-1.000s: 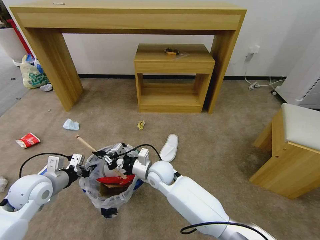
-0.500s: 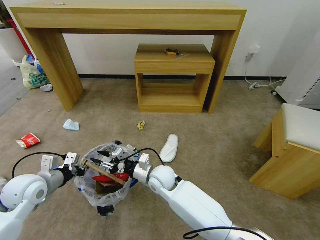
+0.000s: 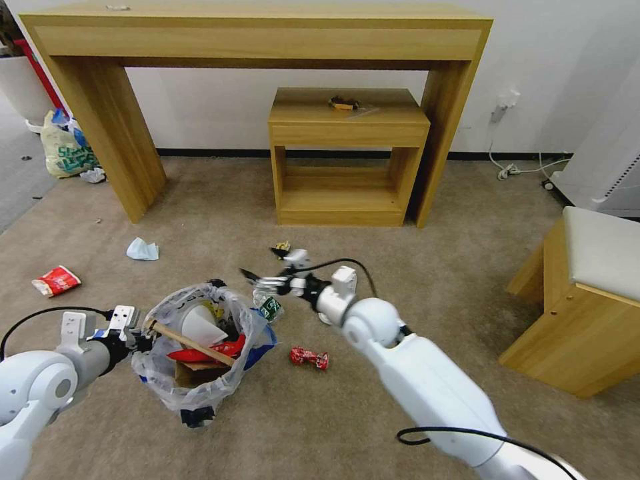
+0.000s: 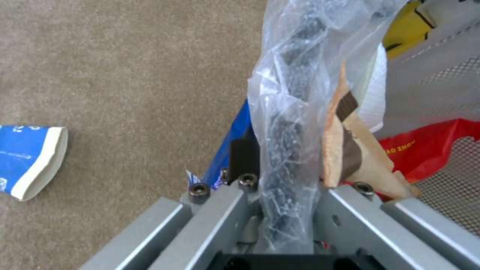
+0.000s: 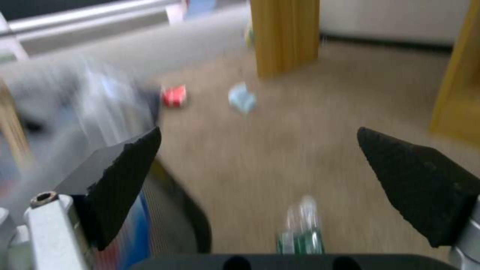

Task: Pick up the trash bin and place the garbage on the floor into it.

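Stick [image 3: 190,343] now in bin [image 3: 175,393]; right gripper [image 3: 263,265] withdrawn.

Small round black trash bin [image 3: 193,370] with clear crinkly liner printed blue and yellow; crumpled red foil wrapper [image 3: 308,357]; crushed red-and-white carton [image 3: 56,280]; pale blue tissue [image 3: 142,249]; beige carpet floor [image 3: 433,280]; black-tipped right tool [image 3: 261,265].

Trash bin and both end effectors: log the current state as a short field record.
trash bin: held off to the robot's left, lined with a clear bag
bin contents: stick, red wrapper, brown cardboard, white cup-like piece
left end effector: shut on the bin's rim and bag
right end effector: open, holding nothing, over the carpet past the bin
litter on floor: bottle, crushed red can, red carton, tissue
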Controlling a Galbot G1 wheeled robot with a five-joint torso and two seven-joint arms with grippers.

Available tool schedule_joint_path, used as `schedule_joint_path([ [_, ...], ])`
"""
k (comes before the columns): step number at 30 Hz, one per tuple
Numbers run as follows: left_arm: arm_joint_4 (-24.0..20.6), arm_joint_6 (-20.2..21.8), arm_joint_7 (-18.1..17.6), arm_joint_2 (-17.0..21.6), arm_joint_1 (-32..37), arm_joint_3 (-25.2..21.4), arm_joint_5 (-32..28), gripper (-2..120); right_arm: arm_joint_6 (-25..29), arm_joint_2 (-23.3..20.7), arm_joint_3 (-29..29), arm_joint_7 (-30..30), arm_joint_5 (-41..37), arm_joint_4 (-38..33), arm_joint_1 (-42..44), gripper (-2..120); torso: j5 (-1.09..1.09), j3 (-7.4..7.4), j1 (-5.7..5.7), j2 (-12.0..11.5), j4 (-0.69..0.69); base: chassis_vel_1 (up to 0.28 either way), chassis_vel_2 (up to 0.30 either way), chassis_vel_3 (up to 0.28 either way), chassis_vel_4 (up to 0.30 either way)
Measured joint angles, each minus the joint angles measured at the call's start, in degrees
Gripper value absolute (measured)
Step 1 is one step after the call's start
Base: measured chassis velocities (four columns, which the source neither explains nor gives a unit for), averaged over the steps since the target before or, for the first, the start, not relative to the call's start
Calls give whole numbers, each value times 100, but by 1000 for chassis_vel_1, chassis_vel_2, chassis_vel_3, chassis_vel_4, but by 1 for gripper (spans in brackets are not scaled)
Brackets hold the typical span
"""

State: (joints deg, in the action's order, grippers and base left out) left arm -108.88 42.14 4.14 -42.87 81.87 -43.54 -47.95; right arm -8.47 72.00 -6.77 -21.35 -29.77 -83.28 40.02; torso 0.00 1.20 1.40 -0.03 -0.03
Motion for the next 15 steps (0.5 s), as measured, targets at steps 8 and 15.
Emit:
schedule_joint_path([
  [8, -68, 0, 13, 56, 60, -127, -35, 0, 121, 21, -55, -1103, 432, 1697, 33, 100, 0, 0, 0, 0, 2, 0, 0, 0, 0],
  [15, -112, 0, 19, 22, 96, -159, -39, 0, 626, 189, -65, -1676, 1396, 3085, -106, 100, 0, 0, 0, 1, 0, 0, 0, 0, 0],
])
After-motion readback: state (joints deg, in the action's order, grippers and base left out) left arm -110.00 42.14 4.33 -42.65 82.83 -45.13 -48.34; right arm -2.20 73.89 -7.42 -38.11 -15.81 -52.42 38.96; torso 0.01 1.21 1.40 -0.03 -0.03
